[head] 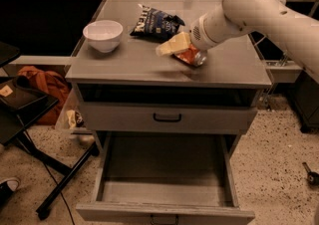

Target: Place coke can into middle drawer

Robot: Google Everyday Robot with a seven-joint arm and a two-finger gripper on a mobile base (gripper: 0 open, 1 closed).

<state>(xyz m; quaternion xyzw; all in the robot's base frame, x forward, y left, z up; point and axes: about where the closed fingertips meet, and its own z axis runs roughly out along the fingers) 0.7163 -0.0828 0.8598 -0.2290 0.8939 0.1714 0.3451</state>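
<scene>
The coke can (193,56) lies on its side on the grey cabinet top (124,64), right of centre, its silver end facing the front right. My gripper (165,48), cream-coloured at the end of the white arm (249,7), hangs low over the top at the can's left side and covers part of it. The can rests on the top, not lifted. The middle drawer (164,174) is pulled wide open below. Its grey floor is bare, and its small dark handle (164,217) sits at the front edge.
A dark blue chip bag (155,21) lies behind the gripper. A white bowl (103,35) stands at the top's left. The higher drawer front with a black curved handle (167,117) is closed. A black stand (30,119) and orange cloth (42,82) are on the left floor.
</scene>
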